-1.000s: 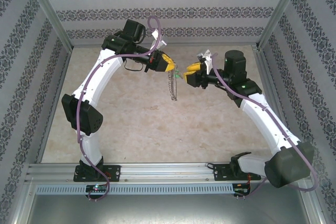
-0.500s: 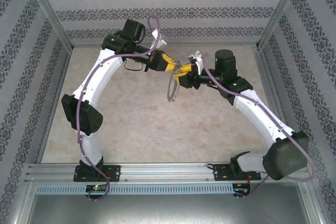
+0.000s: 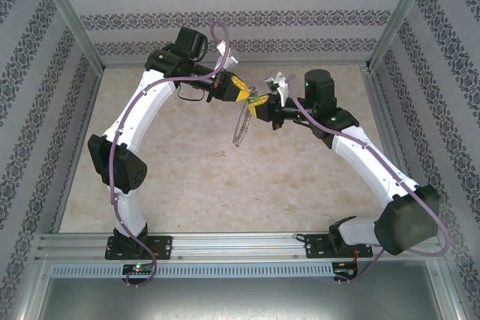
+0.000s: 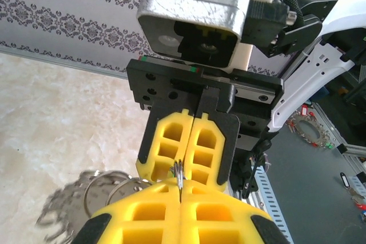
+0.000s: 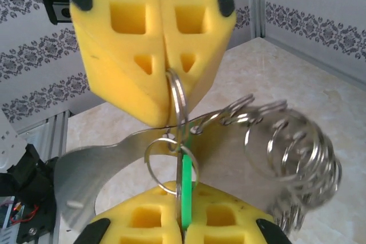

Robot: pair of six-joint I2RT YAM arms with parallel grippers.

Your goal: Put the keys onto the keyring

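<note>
The left claw [image 3: 238, 94], its yellow foam pads pressed together, pinches one thin wire turn of the large silvery metal keyring [image 3: 240, 129], which hangs limp beneath it, well above the bench. Facing it with tips almost touching, the right claw [image 3: 259, 108] is clamped on the keys [image 5: 185, 181], a small silvery metal key joined to a green oblong plastic tag. The flat blade [image 5: 94, 167] stands edge-on beside the tag. The small split ring [image 5: 150, 151] overlaps the pinched wire; whether they are linked I cannot tell. The keyring's strung pieces bunch into a coil of loops just beside the claws. Around them the pale marbled bench [image 3: 187, 177] lies open, with the patterned walls [image 3: 225, 20] and aluminium posts [image 3: 67, 9] well apart.
</note>
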